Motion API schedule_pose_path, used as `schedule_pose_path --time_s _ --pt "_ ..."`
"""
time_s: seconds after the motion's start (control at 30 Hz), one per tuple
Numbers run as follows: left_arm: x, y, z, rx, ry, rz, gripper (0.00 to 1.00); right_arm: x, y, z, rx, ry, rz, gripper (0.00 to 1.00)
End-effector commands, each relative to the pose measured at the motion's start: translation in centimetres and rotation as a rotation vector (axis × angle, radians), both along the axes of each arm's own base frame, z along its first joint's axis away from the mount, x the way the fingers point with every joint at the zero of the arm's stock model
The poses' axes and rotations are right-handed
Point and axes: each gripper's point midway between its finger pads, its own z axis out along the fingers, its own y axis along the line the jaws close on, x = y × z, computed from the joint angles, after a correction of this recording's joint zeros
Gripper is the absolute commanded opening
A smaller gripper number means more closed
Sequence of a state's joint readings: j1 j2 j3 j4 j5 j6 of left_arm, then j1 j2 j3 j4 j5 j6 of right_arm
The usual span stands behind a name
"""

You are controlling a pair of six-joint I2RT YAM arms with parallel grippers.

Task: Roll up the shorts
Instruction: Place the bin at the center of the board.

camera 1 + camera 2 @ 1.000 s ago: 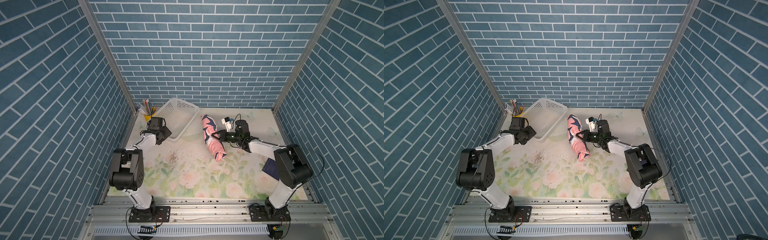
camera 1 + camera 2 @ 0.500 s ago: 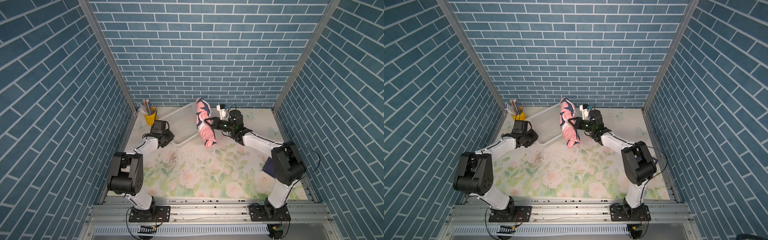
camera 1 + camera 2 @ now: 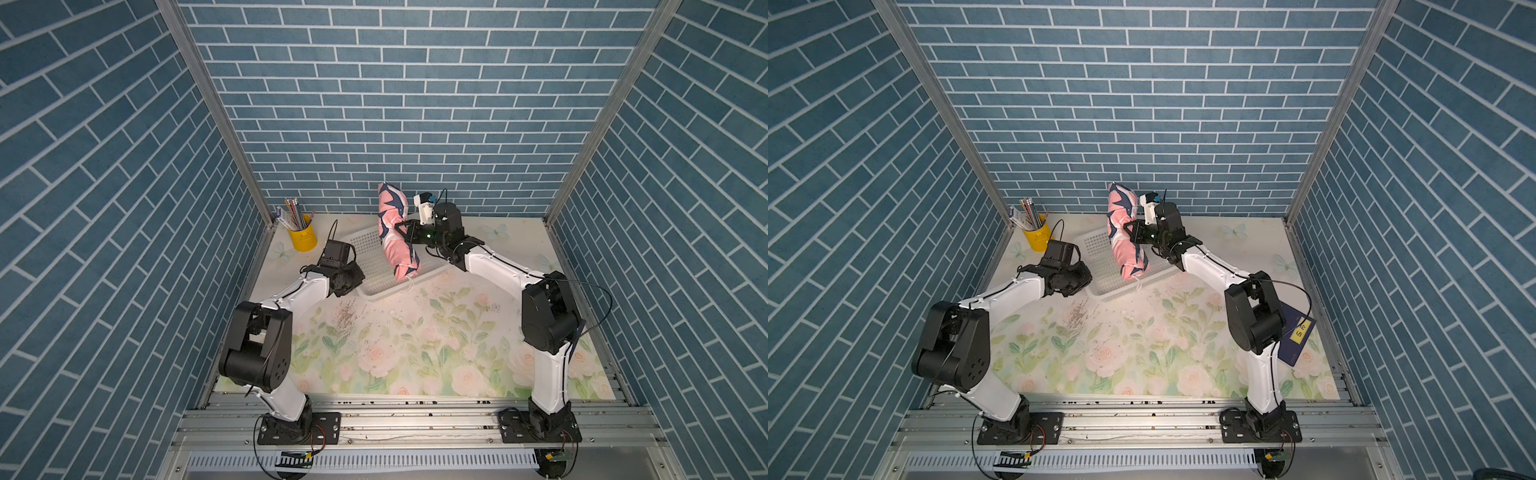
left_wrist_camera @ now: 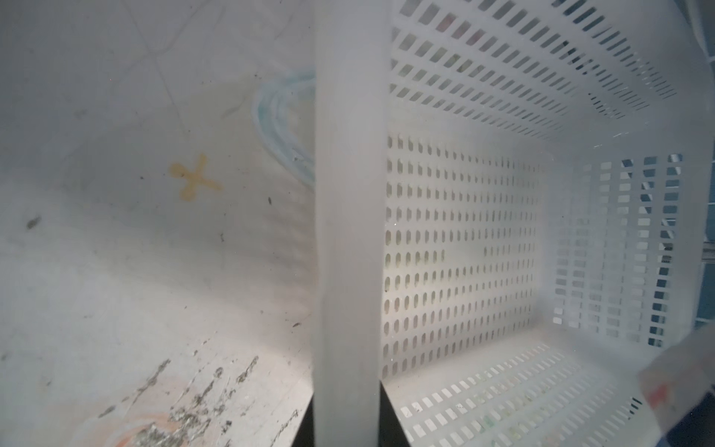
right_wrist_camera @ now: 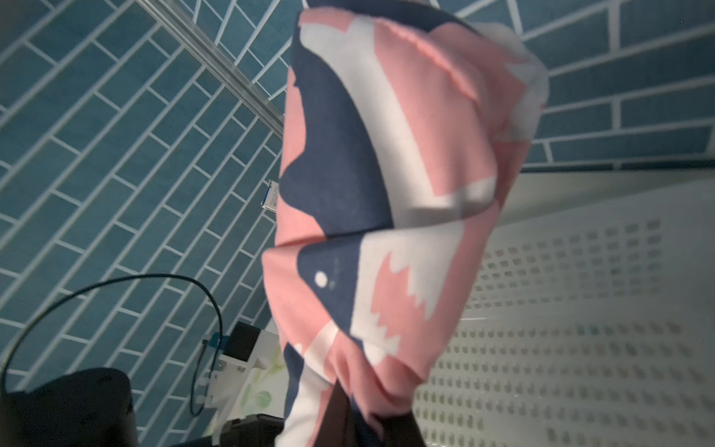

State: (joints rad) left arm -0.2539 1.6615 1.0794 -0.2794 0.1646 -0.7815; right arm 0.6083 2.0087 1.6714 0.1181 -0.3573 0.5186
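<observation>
1 rolled shorts (image 3: 392, 249), 1 basket (image 3: 368, 259), 1 yellow cup (image 3: 302, 239), 1 booklet (image 3: 1289, 349).

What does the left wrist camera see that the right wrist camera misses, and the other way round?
Only the left wrist view shows the yellow cross-shaped mark and dark crumbs on the table mat. Only the right wrist view clearly shows the shorts, rolled up with their shark print, and a looping black cable. Both show the white basket and its perforated walls.

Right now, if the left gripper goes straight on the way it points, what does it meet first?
The white basket: its rim crosses the middle of the left wrist view, close before the left gripper. Touching or not, I cannot tell.
</observation>
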Motion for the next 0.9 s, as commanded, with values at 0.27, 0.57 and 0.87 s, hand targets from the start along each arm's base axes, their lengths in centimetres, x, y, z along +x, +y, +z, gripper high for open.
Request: schedule_pose_path --time_s 0.27,0.57,0.87 --pt "1.3 0.8 -1.1 0.268 0.077 -0.296 0.00 1.4 -4.2 -4.7 -0.783 -0.537 0.162 0.00" --pt "2.5 0.9 -3.3 0.345 0.121 -0.399 0.00 -2.9 -5.7 -6.8 -0.979 -0.882 0.405 0.00" --pt "5.2 1.4 -2.1 0.421 0.075 -0.400 0.00 -6.0 -3.2 -8.5 -1.009 -0.962 0.632 0.00"
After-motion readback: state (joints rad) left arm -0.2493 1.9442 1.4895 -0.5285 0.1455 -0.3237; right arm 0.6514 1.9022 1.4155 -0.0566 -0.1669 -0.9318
